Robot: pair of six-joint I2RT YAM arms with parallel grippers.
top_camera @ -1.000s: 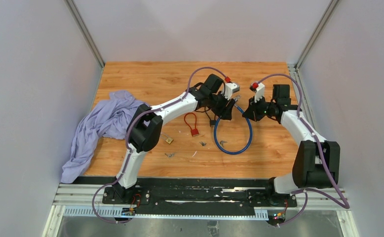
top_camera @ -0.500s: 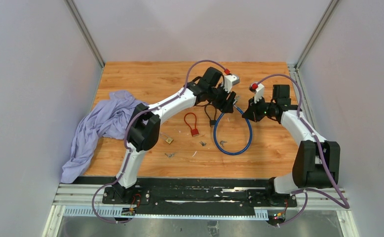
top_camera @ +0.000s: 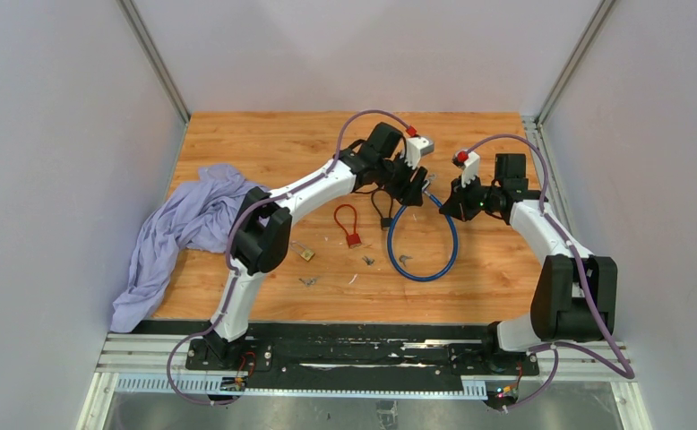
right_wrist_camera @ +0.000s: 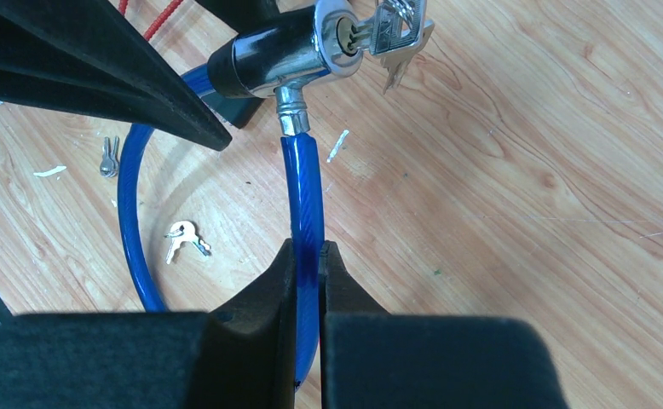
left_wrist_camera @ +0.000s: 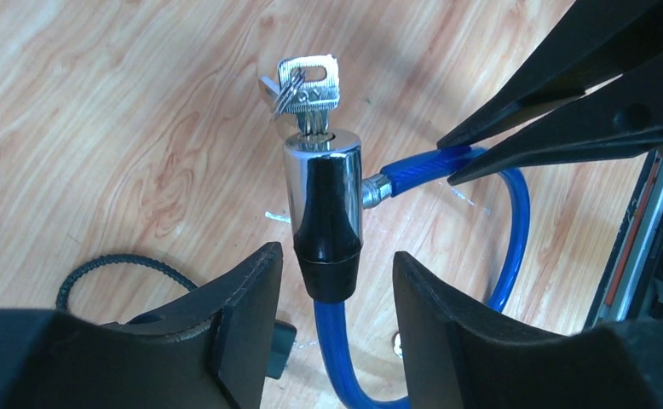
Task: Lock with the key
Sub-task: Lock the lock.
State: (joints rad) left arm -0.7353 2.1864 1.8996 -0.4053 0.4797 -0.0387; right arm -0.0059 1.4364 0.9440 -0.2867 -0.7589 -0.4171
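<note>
A blue cable lock [top_camera: 425, 269] loops on the wooden table, its chrome-and-black cylinder [left_wrist_camera: 324, 204] raised off the wood. A silver key [left_wrist_camera: 309, 85] on a small bunch sits in the cylinder's keyhole. My left gripper [left_wrist_camera: 337, 260] is open, its fingers standing on either side of the cylinder's black end with a gap on each side. My right gripper [right_wrist_camera: 309, 251] is shut on the blue cable [right_wrist_camera: 302, 183] just below the cylinder [right_wrist_camera: 281, 55]. In the top view the two grippers [top_camera: 414, 186] [top_camera: 443, 204] meet at the loop's far end.
A red cable padlock [top_camera: 349, 224], a small brass padlock [top_camera: 307, 254] and a black-cabled lock [top_camera: 383, 215] lie nearby. Loose keys [right_wrist_camera: 179, 234] [right_wrist_camera: 109, 156] lie on the wood. A lilac cloth [top_camera: 193, 224] is heaped at the left edge.
The left wrist has moved a little toward the far side of the table and its jaws have widened slightly. The right arm holds still on the cable.
</note>
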